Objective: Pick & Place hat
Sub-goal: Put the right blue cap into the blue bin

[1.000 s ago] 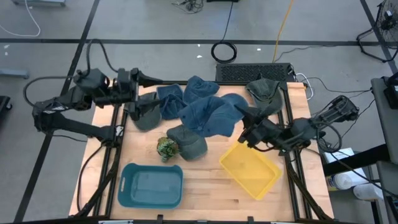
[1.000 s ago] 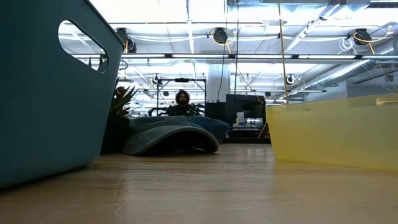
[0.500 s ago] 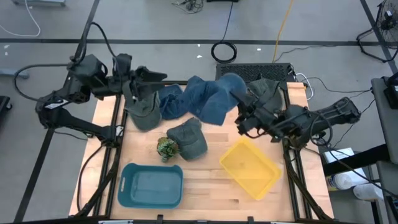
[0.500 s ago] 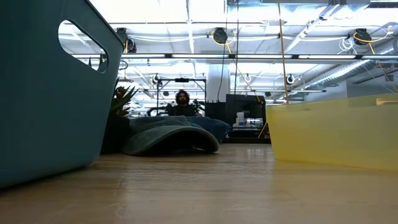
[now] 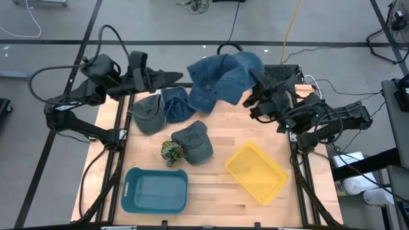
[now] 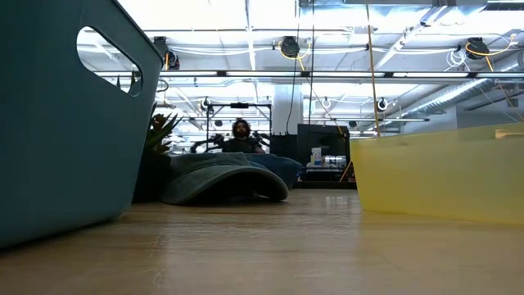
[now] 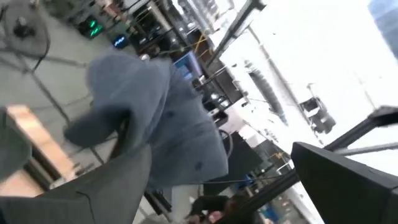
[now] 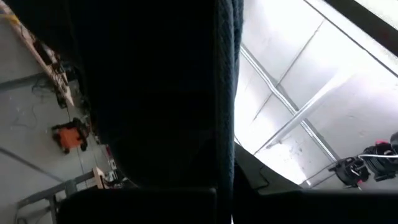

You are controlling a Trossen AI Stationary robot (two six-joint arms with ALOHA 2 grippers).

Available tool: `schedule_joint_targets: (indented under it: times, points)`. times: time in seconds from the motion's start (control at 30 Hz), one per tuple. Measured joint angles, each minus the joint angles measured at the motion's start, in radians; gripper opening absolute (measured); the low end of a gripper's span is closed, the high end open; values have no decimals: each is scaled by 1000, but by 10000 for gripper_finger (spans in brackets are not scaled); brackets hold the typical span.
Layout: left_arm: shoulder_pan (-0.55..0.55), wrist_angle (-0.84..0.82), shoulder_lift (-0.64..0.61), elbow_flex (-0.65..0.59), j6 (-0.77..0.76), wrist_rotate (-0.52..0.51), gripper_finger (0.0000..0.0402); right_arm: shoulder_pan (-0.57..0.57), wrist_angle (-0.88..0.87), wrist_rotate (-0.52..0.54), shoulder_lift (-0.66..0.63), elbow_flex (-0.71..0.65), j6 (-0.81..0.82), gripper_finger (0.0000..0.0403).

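Overhead, right end effector (image 5: 254,97) clamped on blue hat (image 5: 220,78), lifted above worktop's (image 5: 217,144) far edge — hat trails leftward from fingers. Yellow bin (image 5: 257,172) sits nearer front, beneath right arm. Left end effector (image 5: 167,79) raised nearby — grip unclear.

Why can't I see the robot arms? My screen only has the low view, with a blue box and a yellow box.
Observer: They are high up. The right gripper holds a bunch of blue hats lifted over the table's far edge.
Operator: What about the other arm?
Observer: The left gripper is raised at the far left, near the lifted hats.
Operator: Are more hats left down there?
Observer: Yes. A blue hat, a grey-green hat and a grey hat lie on the table, with a small green plant beside the grey one.
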Motion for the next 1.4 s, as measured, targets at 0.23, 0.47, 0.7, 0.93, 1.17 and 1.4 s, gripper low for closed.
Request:
schedule_joint_targets:
  times: [0.23,0.47,0.7,0.93,1.17,1.4]
  points:
    - [15,76,75,0,-78,29,397,-26,149,-40,0,0,-24,0]
    - [16,298,178,-1,-121,30,397,-31,155,-52,-1,26,-22,0]
    - [12,482,278,-1,-137,157,397,-31,134,-50,-1,26,-22,0]
    - [23,455,299,-1,-146,182,397,-31,138,-48,-11,26,-25,0]
    - [24,455,299,-1,9,103,397,-31,137,-46,-14,56,-26,0]
    - [21,450,299,-1,116,68,397,-31,136,-48,15,107,-26,0]
